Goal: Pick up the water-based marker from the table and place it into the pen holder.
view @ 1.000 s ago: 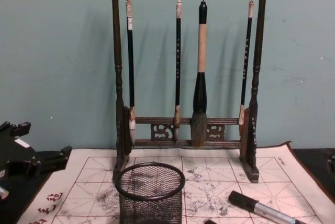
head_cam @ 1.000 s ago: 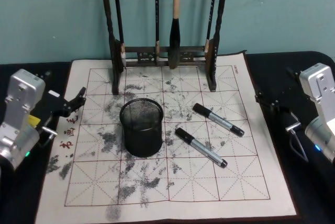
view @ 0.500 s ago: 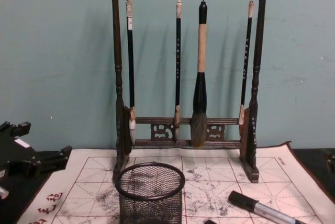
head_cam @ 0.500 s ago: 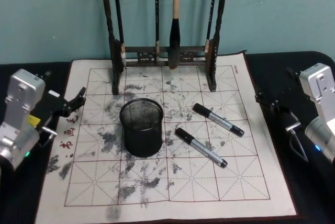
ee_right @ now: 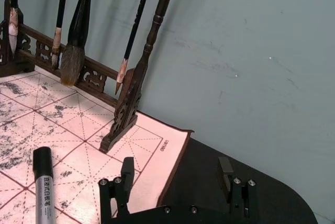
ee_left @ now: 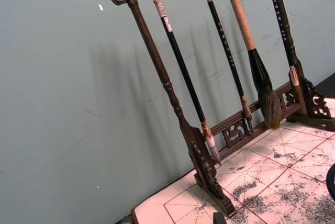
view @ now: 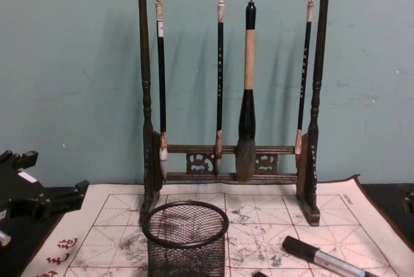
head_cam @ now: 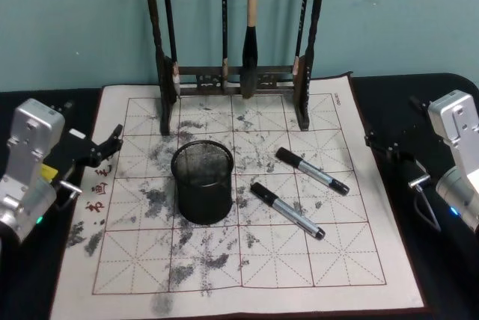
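The marker is light, hard and smooth; it may roll. Pinch its middle. The right gripper sits beside the mat, fingers spread. The left gripper looks spread too, I think.

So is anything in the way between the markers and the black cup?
No, nothing visible. The near marker and far marker lie right of the pen holder, with only bare mat between. The right hand sits open off the mat's right edge, unblocked; the left hand is parked left.
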